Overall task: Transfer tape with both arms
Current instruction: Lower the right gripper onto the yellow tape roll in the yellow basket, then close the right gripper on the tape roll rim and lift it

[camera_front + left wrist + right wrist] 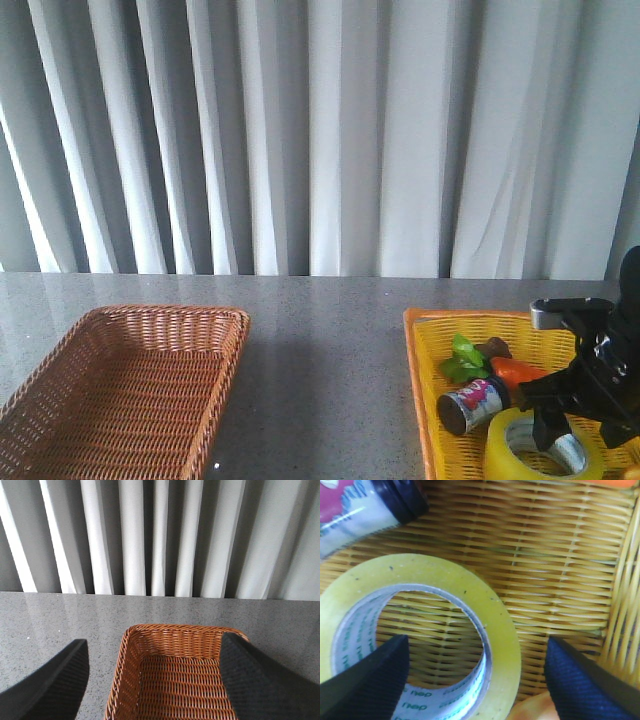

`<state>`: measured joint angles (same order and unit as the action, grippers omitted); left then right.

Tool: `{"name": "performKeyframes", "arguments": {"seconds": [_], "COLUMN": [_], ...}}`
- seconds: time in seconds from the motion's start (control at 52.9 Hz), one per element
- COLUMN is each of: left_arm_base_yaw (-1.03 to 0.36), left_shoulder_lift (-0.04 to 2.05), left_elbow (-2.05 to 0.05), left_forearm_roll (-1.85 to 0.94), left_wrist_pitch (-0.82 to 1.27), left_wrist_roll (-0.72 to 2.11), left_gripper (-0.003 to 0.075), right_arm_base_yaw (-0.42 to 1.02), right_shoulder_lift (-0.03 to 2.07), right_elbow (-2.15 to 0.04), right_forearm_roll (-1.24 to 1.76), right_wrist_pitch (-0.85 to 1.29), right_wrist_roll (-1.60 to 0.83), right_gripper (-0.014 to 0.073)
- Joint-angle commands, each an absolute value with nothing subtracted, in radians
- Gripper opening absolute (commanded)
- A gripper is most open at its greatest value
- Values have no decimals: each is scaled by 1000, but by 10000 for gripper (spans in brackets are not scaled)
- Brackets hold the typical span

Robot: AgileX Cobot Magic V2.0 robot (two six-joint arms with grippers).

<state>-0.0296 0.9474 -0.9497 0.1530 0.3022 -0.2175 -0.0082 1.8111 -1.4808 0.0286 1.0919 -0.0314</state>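
Observation:
The tape [545, 452], a yellow roll with a white core and green print, lies flat in the yellow basket [430, 330] at the front right. My right gripper [555, 425] hangs over it, open. In the right wrist view one finger [367, 685] is inside the roll's hole and the other finger [590, 685] is outside its wall, so the jaws straddle the tape's rim [500, 625] without closing on it. My left gripper [155, 680] is open and empty on the near side of the brown wicker basket [175, 635], pointing forward toward it. The left arm does not show in the front view.
The yellow basket also holds a small printed can [470, 405] lying on its side, seen too in the right wrist view [365, 505], and a toy carrot [515, 372] with green leaves [462, 358]. The brown wicker basket [140, 330] stands front left on the grey table. Curtains hang behind.

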Motion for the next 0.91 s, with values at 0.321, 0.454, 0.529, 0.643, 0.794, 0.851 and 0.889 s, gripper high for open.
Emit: {"name": "performKeyframes", "arguments": {"seconds": [0.321,0.454,0.529,0.643,0.794,0.851,0.889], "left_arm_base_yaw": [-34,-34,-34,-34,-34,-34,-34], "left_shoulder_lift": [939,939,939,939,939,939,939], "left_elbow": [-984,-984,-984,-984,-984,-984,-984], "left_forearm_roll": [145,145,145,146,146,146,146], "left_wrist_pitch": [255,255,255,255,255,254,253], "left_wrist_roll": [-225,-225,-225,-224,-223,-224,-224], "left_gripper": [516,516,516,516,516,516,516], "right_arm_base_yaw": [-9,-9,-9,-9,-9,-9,-9], "right_shoulder_lift": [1839,1846,1846,1846,1846,1846,1846], "right_elbow": [-1512,-1512,-1512,-1512,-1512,-1512,-1512], "right_forearm_roll": [-32,-32,-35,-39,-39,-39,-39], "right_wrist_pitch": [1058,1042,1036,1035,1031,1031,1031], "right_wrist_roll": [-24,-20,-16,-19,-23,-23,-24], "right_gripper": [455,355,276,136,5,-14,-11]}}
